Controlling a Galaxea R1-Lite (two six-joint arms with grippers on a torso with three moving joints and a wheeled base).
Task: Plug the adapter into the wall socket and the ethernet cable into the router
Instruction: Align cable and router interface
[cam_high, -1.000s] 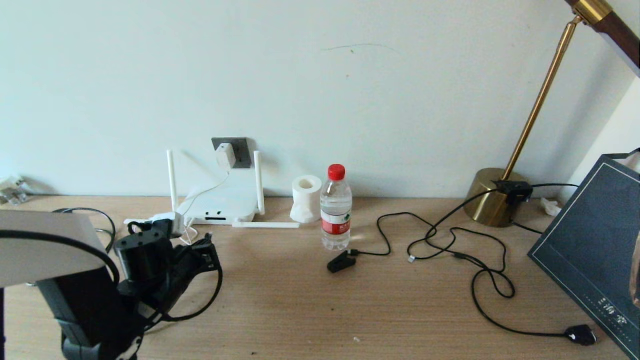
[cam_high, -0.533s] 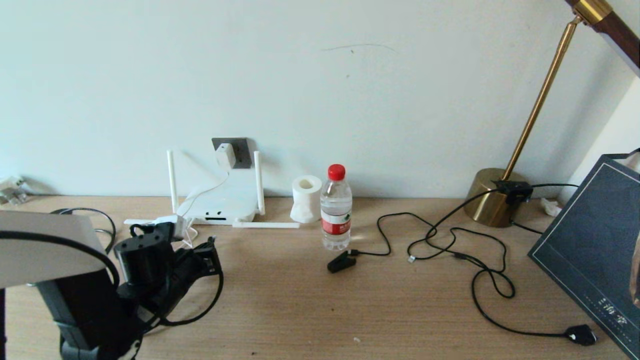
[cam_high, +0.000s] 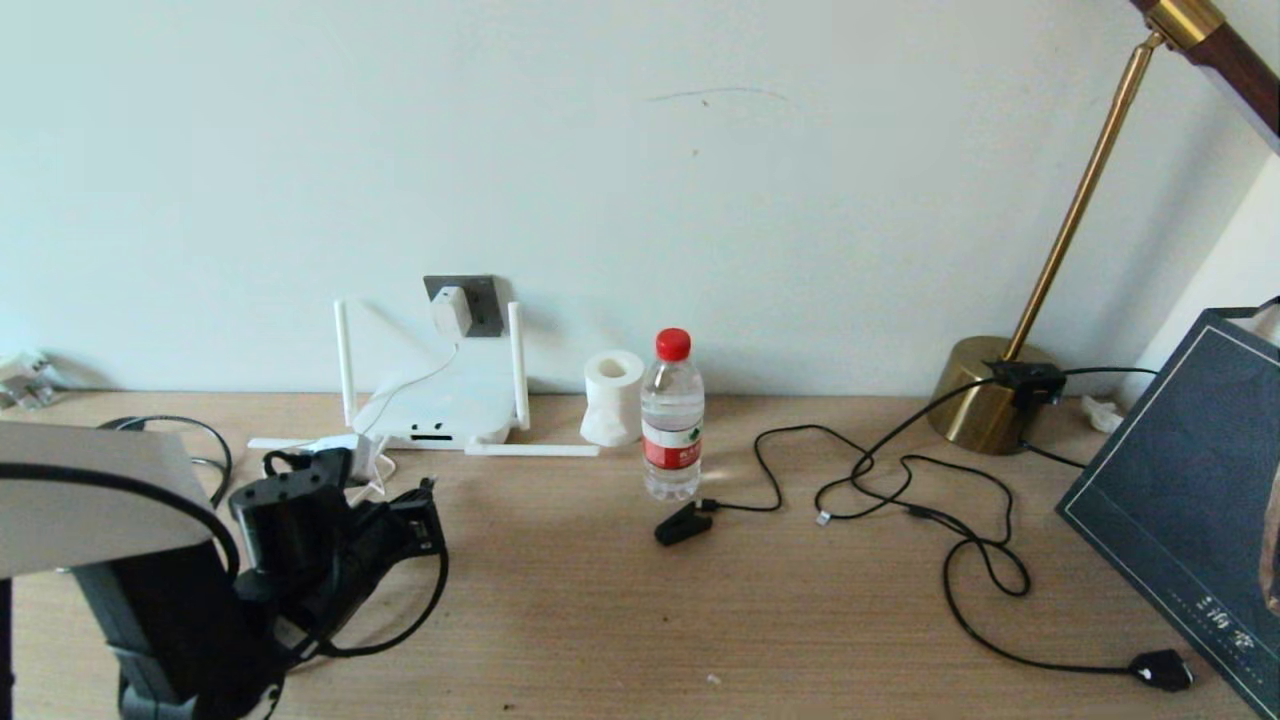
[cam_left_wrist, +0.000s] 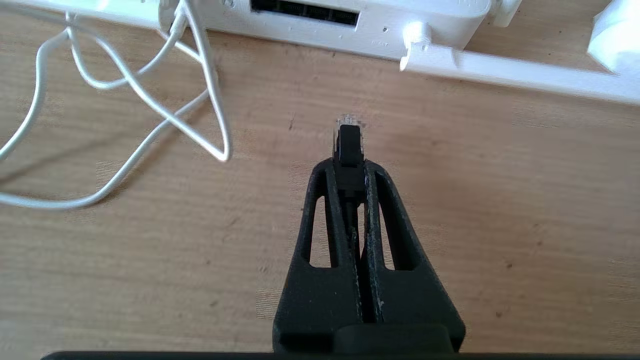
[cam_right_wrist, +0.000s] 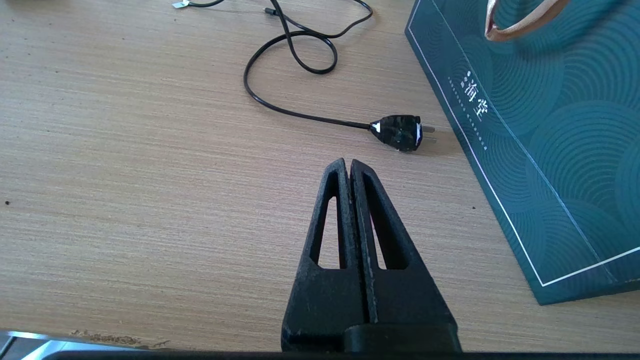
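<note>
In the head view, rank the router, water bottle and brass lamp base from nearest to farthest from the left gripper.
From the left gripper, shut on the ethernet cable:
1. Router, just beyond it by the wall.
2. Water bottle, mid-table to its right.
3. Lamp base, far right by the wall.

The left gripper (cam_left_wrist: 349, 167) is clamping the ethernet cable (cam_left_wrist: 348, 142) between its fingertips, the clear-tipped connector projecting toward the router (cam_left_wrist: 380, 30). The connector is hovering over the wooden desk (cam_left_wrist: 500, 225), short of the router's dark slot (cam_left_wrist: 304, 10). A thin white cord (cam_left_wrist: 150, 115) is lying looped beside it.
</note>
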